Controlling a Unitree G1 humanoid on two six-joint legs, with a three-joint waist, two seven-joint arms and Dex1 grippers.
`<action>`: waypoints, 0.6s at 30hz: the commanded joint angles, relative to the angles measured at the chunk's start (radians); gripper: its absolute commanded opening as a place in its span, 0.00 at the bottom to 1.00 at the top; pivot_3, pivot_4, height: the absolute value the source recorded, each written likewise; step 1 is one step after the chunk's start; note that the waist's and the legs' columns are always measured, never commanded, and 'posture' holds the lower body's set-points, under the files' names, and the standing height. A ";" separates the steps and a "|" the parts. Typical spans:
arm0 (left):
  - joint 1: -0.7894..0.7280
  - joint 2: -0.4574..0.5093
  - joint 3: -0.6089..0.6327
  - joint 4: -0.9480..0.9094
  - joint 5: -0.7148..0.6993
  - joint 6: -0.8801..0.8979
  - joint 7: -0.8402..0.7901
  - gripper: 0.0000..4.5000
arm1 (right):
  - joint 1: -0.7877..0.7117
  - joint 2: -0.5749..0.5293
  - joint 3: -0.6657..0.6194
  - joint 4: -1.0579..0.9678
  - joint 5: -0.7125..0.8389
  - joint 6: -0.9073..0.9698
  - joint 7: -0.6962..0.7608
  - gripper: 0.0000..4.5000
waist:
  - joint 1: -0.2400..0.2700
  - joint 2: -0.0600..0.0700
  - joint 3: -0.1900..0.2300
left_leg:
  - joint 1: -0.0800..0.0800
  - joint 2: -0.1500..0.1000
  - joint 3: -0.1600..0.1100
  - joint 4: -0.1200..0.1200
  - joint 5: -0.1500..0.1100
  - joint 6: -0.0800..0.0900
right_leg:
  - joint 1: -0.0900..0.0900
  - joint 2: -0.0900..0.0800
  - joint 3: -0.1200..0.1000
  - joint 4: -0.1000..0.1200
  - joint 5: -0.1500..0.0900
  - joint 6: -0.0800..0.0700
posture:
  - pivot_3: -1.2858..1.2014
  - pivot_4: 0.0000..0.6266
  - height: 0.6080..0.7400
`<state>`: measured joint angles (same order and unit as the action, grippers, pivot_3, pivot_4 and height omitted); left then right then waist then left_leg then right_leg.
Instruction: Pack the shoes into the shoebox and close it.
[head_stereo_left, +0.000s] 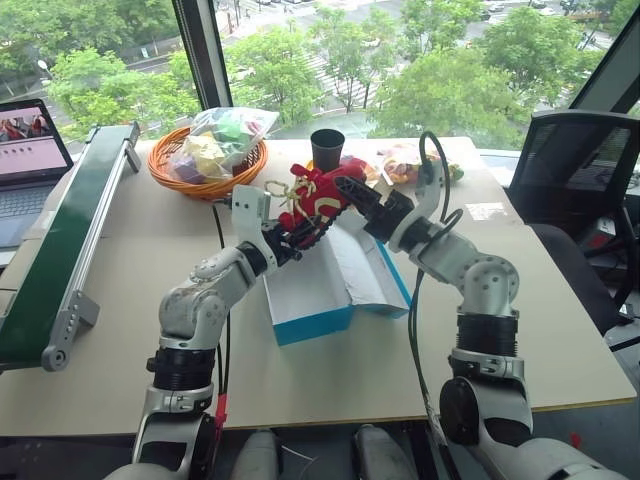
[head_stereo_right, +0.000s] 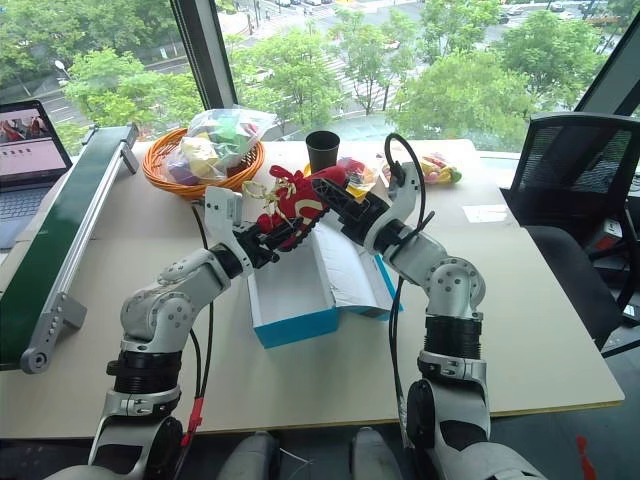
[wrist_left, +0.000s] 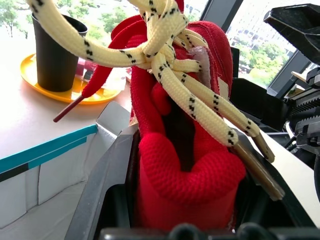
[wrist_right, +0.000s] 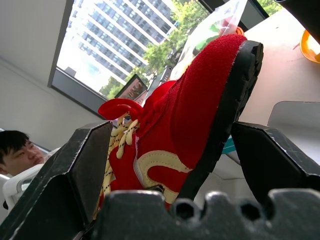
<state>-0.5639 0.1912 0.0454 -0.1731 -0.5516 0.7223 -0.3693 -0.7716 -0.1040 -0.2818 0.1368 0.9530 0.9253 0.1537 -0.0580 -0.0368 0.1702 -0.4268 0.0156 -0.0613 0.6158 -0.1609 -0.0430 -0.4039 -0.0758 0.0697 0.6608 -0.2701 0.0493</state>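
Orange wicker basket (head_stereo_left: 165, 165) with wrapped toys (head_stereo_left: 222, 138) at tabletop (head_stereo_left: 120, 300) far edge; black cup (head_stereo_left: 327, 150) on yellow plate (wrist_left: 30, 75); laptop (head_stereo_left: 30, 165), green conveyor (head_stereo_left: 60, 250) left; office chair (head_stereo_left: 580, 170) right.

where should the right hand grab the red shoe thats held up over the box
Probably across the sole and upper at the toe end of the small bright red shoe with cream-yellow laces, coming from the robot's right. The left hand is clamped on the heel and collar, so the toe end sticks out free, and the open right hand has a finger on either side of it.
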 joint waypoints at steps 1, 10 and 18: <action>-0.020 -0.021 -0.013 -0.076 -0.027 0.000 -0.006 0.42 | -0.033 0.000 0.029 0.021 -0.047 -0.028 0.022 0.89 | 0.001 0.000 0.000 | 0.000 0.000 0.000 0.000 0.000 0.000 | 0.000 0.000 0.000 0.000 0.000 0.000 | 0.52 0.24 1.00; -0.006 -0.013 -0.010 -0.079 -0.020 0.005 0.002 0.42 | -0.064 0.008 0.013 0.066 -0.098 -0.071 0.038 0.29 | 0.000 0.000 0.000 | 0.000 0.000 0.000 0.000 0.000 0.000 | 0.000 0.001 0.000 0.000 0.000 0.000 | 0.52 0.24 1.00; 0.068 0.185 0.044 -0.077 -0.002 0.036 -0.104 1.00 | -0.145 -0.052 0.058 0.006 -0.157 -0.006 0.005 0.10 | -0.003 0.001 0.001 | 0.000 0.001 0.000 0.000 0.000 0.000 | -0.001 0.001 0.000 0.000 0.000 0.000 | 0.52 0.24 1.00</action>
<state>-0.5116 0.2963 0.0647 -0.2066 -0.5610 0.7509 -0.4091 -0.8421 -0.1237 -0.2429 0.2327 0.8051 0.8805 0.1758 -0.0606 -0.0356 0.1709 -0.4266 0.0161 -0.0610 0.6152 -0.1609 -0.0430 -0.4051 -0.0751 0.0699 0.6612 -0.2701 0.0492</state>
